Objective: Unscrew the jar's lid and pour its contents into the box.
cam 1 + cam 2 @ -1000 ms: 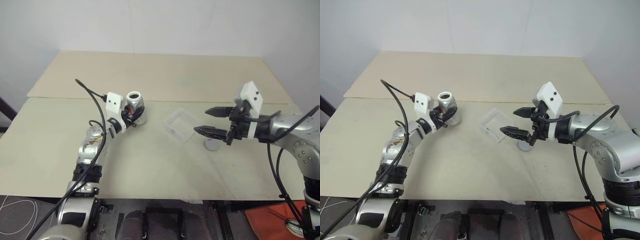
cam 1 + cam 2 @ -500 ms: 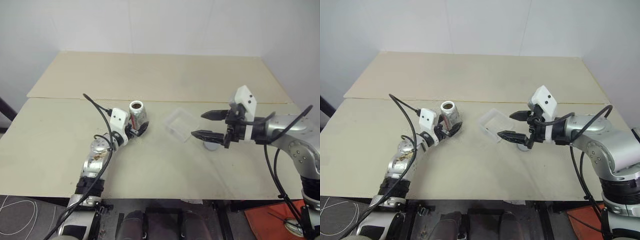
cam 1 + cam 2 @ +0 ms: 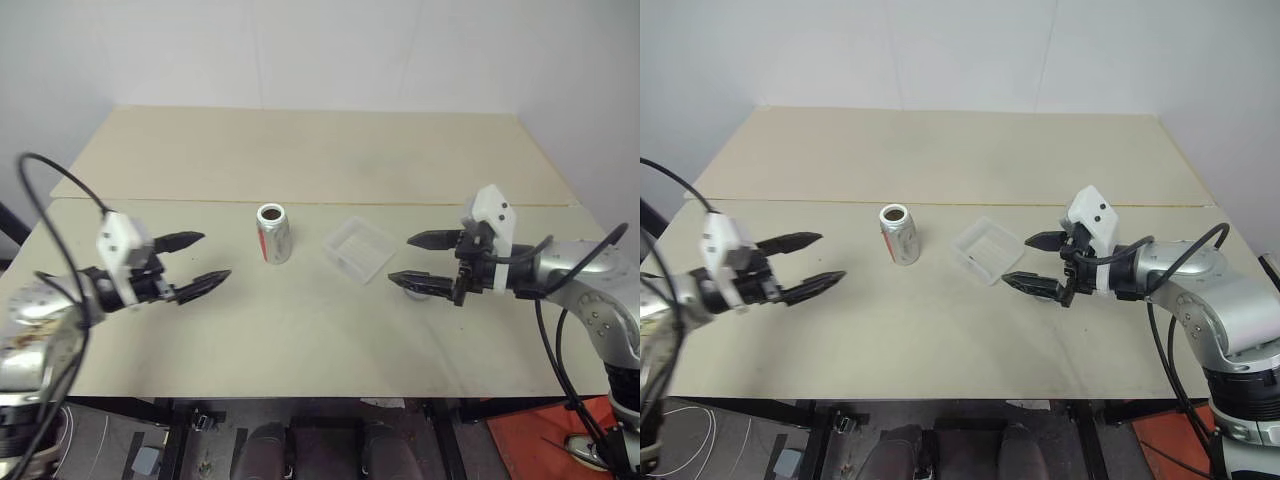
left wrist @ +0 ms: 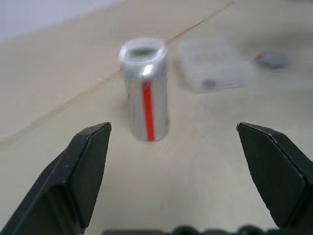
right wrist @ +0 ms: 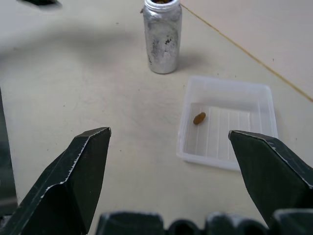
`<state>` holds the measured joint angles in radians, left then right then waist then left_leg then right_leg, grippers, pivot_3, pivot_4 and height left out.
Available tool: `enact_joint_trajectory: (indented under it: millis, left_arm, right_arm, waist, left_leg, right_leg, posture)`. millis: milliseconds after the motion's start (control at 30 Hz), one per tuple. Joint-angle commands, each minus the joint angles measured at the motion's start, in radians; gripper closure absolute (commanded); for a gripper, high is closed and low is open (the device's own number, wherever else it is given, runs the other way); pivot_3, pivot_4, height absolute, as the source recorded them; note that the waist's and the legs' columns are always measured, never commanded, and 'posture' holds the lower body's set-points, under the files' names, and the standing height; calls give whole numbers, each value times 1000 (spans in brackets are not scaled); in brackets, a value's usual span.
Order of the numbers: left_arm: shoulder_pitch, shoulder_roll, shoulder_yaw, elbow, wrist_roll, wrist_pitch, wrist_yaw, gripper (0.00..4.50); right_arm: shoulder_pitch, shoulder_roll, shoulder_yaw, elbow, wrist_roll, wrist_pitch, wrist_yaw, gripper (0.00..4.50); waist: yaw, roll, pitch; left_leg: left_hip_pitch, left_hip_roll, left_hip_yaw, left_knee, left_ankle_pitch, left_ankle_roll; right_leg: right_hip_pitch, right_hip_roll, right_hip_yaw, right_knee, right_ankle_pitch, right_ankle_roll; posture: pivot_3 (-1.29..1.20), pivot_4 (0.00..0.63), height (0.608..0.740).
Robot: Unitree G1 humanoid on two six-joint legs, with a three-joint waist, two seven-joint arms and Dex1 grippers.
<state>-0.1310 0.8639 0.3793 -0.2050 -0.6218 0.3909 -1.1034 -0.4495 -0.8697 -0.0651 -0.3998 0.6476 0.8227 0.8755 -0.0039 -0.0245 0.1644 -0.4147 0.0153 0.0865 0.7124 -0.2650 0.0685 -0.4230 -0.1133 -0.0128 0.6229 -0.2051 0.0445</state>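
**Right wrist view: jar open and upright, one piece in the box**

Right wrist view, looking across a pale table point(image 3: 300, 340): the silver jar point(image 5: 162, 35) stands upright with no lid on it, and brown contents show at its open mouth. Near it, but not touching, sits the clear plastic box point(image 5: 226, 122), a shallow square tray. A single small brown piece point(image 5: 199, 118) lies on the tray floor; the rest of the tray looks bare.

From the head cameras, the jar stands near the middle of the table with its red and white label facing front. The box lies just to the robot's right of it. The left hand point(image 3: 193, 264) hovers well to the left of the jar, fingers spread wide, holding nothing. The right hand point(image 3: 422, 260) hovers beyond the box on the other side, also spread wide and empty. In the left wrist view a small grey disc with a red mark, most likely the lid point(image 4: 272, 59), rests on the table beyond the box.

Judging by this, the unscrewing is done. The pour looks at best partial, since the jar appears to hold more. Tipping the remainder into the box is what seems left.
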Motion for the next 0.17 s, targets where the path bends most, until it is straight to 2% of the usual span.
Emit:
enact_joint_trajectory:
  millis: [33,167]
  left_arm:
    - [31,77,120,-40,-92,12,-119,31]
    - [44,97,139,-77,-116,44,-95,31]
  right_arm:
    - [11,4,-61,4,-3,-71,17,0]
    - [28,-2,-73,-4,4,-77,22,0]
  waist:
    - [-2,0,0]
    - [1,0,0]
  left_leg:
    - [0,0,0,0,0,0]
    - [1,0,0,0,1,-1]
  right_leg:
    - [0,0,0,0,0,0]
    - [0,0,0,2,-1,-1]
  posture:
    - [0,150,740]
    - [0,150,740]
